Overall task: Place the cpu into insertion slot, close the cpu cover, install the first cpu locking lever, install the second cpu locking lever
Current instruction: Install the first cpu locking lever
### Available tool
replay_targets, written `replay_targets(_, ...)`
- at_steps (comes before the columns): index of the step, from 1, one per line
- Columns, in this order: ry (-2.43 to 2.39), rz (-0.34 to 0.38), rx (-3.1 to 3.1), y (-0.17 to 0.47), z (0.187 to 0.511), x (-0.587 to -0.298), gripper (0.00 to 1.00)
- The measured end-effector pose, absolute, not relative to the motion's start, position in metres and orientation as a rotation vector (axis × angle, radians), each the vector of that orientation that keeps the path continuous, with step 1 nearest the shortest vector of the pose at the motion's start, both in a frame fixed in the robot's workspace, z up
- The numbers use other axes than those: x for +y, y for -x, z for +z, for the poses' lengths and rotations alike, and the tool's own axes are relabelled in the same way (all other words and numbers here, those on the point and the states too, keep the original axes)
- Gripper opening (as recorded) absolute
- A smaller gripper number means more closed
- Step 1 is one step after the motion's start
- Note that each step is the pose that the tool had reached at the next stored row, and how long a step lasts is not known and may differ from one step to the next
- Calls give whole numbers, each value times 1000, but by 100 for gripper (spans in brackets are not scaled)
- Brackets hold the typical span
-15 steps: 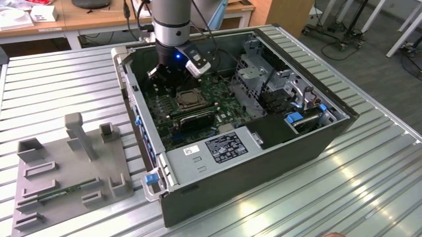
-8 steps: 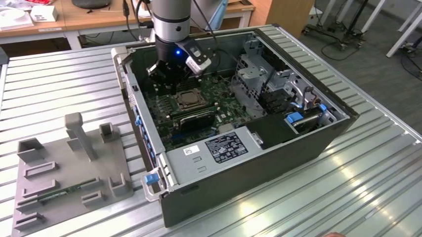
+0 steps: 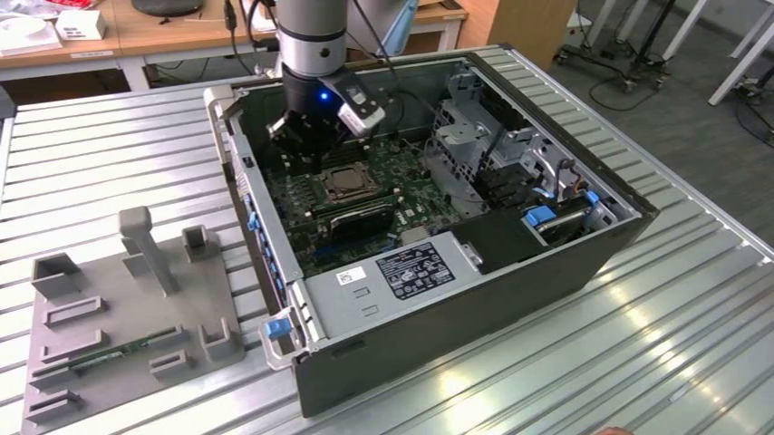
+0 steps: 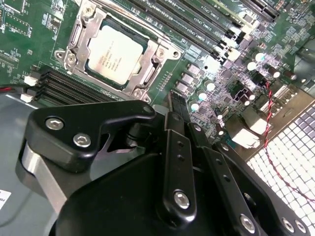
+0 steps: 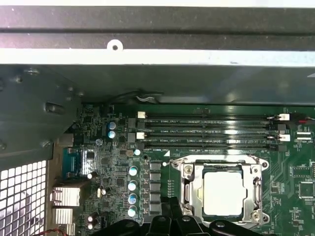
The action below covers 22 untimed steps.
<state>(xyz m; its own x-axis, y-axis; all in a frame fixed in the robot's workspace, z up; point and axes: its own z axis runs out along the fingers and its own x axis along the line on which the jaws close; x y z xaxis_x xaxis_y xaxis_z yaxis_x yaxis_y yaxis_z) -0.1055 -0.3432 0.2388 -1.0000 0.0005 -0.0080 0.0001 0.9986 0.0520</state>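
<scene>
Your arm's tool (image 3: 312, 145) hangs inside the open computer case (image 3: 484, 299) on the slatted counter (image 3: 121, 136), just beside the socket, with a grey fixture (image 3: 121, 308) on the exterior view's left. Both wrist views bring you closer: the cpu (image 4: 114, 54) (image 5: 224, 194) sits in the insertion slot (image 5: 222, 169), and the cpu cover (image 4: 77, 39) (image 5: 189, 189) lies flat around it. In the second wrist view the tool's fingers (image 4: 176, 110) stand together, holding nothing. Memory slots (image 5: 206, 132) run alongside on the green board (image 5: 113, 172).
</scene>
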Motion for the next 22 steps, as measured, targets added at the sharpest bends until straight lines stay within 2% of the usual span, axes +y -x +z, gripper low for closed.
replay_targets(11,-1,94,3128,115,239,-339,11)
replay_targets(22,-1,112,3125,119,238,-324,11)
